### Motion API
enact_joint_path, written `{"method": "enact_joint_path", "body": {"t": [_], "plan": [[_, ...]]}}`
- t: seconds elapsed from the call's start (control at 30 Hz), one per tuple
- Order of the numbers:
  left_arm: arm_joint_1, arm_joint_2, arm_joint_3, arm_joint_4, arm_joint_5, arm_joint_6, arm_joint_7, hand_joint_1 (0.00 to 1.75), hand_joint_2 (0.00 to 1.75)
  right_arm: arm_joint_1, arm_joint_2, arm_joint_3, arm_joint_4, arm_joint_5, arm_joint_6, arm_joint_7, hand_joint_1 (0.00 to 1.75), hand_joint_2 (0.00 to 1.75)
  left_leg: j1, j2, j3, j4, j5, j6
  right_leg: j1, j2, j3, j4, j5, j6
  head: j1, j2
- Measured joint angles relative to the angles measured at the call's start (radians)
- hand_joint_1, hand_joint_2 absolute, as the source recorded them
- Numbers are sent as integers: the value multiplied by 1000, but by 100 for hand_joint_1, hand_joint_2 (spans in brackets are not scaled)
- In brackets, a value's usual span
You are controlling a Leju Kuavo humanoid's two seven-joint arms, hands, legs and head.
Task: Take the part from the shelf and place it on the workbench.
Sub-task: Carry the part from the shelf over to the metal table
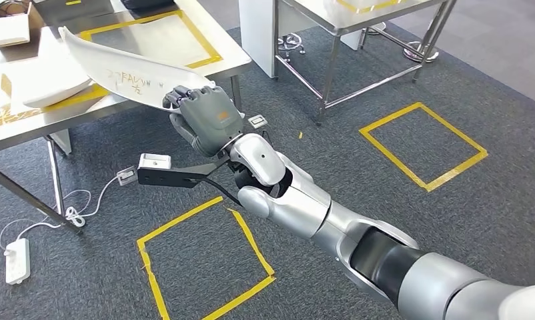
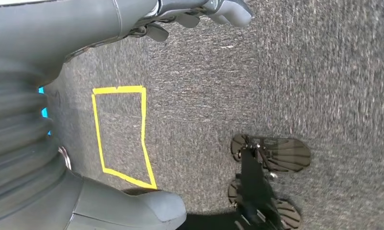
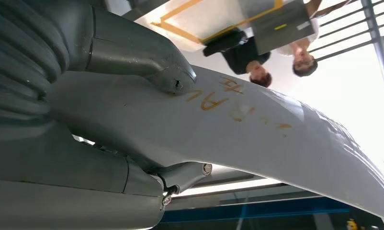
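From the head view, the right hand [image 1: 208, 120] grips one end of a long, curved white plastic part [image 1: 121, 70] with orange handwriting on it, holding it tilted above the near edge of a steel workbench [image 1: 225, 57] marked with a yellow tape rectangle [image 1: 155, 33]. Another white curved piece [image 1: 45, 83] lies on the bench under the held part's far end. Below on the grey carpet [image 1: 385, 200] are yellow tape squares [image 1: 201, 263] and a white power strip [image 1: 17, 260].

At the left wrist, the left hand [image 2: 132, 28] hangs over carpet with its fingers [image 2: 228, 12] apart, grasping nothing.

At the right wrist, the thick grey thumb [image 3: 147, 62] presses on the white part [image 3: 238, 129], darker fingers [image 3: 185, 175] wrapping its other side.
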Motion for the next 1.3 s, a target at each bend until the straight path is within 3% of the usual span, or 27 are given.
{"method": "enact_joint_path", "body": {"t": [0.07,0.13,0.17,0.27,0.3,0.53,0.63,0.67,0.73,0.8,0.83,0.87,0.9,0.97,1.03,1.2,1.23,1.3], "plan": [[-1,0,0,0,-2,0,1,0,175,1,-1,-4,-4,-12,-10,-9,175,175,-6,14,21,-44,5,16,7,-15,-1,4,-2,9,2,0],[5,1,0,1,-4,0,3,0,175,3,2,-12,-10,-33,-26,-16,175,175,-4,-2,15,-45,10,31,8,-24,0,4,-3,18,5,0],[7,1,0,1,-5,0,4,0,175,3,3,-20,-14,-41,-36,-16,175,175,-4,-7,14,-45,11,36,7,-14,0,3,-3,19,6,0],[9,1,0,2,-7,0,3,0,175,3,4,-41,-24,-43,-65,-9,175,175,-4,-18,13,-44,13,40,6,18,1,-1,-2,-9,9,0],[9,1,0,2,-8,0,3,0,175,3,4,-46,-27,-43,-70,-8,175,175,-5,-21,13,-44,12,41,6,17,2,-1,-1,-15,9,0],[8,1,0,2,-11,-2,-1,0,175,3,6,-66,-40,-29,-84,7,175,175,-9,-20,7,-41,14,47,2,18,2,-10,12,21,9,0],[8,2,0,2,-16,-5,-3,0,175,2,16,-71,-43,-19,-91,9,175,175,-12,-22,6,-50,16,61,-3,15,5,-20,17,44,8,0],[8,2,0,2,-17,-6,-4,0,175,2,19,-72,-44,-17,-92,9,175,175,-8,-23,11,-62,22,65,-5,24,4,-16,13,50,8,0],[5,0,0,2,-17,-6,-4,0,175,2,21,-73,-48,-14,-93,9,175,175,0,-27,23,-81,34,71,-6,63,-20,39,-24,53,8,0],[2,-1,0,2,-17,-6,-5,0,175,6,20,-78,-48,-13,-94,10,175,175,1,-34,22,-84,38,71,-10,93,-81,164,-89,56,8,0],[1,-1,0,2,-18,-6,-5,0,175,10,19,-80,-48,-13,-93,10,175,175,2,-39,20,-83,38,69,-13,97,-111,222,-112,58,8,0],[1,-1,0,2,-18,-6,-5,0,175,13,19,-82,-48,-13,-93,11,175,175,4,-44,19,-80,37,65,-16,98,-128,251,-114,61,8,0],[2,-1,1,2,-18,-6,-5,0,175,15,19,-84,-48,-13,-92,11,175,175,7,-48,17,-75,35,60,-20,98,-126,241,-96,64,8,0],[3,-1,1,2,-18,-7,-6,0,175,15,19,-87,-48,-13,-90,12,175,175,15,-56,14,-60,26,43,-30,99,-71,126,-33,73,8,0],[3,2,1,2,-19,-8,-8,0,175,15,19,-88,-49,-13,-88,12,175,175,17,-63,9,-43,15,23,-32,104,-25,32,-1,71,8,0],[6,0,1,3,-19,-9,-9,0,175,16,18,-91,-55,-13,-88,16,175,175,22,-65,3,-28,3,-12,-26,106,-18,22,-5,24,7,0],[6,0,1,3,-20,-9,-10,0,175,15,18,-91,-57,-13,-88,16,175,175,22,-62,-13,6,-15,-14,-26,105,-14,21,-6,16,6,0],[6,1,1,3,-20,-9,-10,0,175,16,18,-92,-58,-13,-88,16,175,175,19,-58,-77,131,-68,-14,-22,104,-7,20,-12,5,4,0]]}}
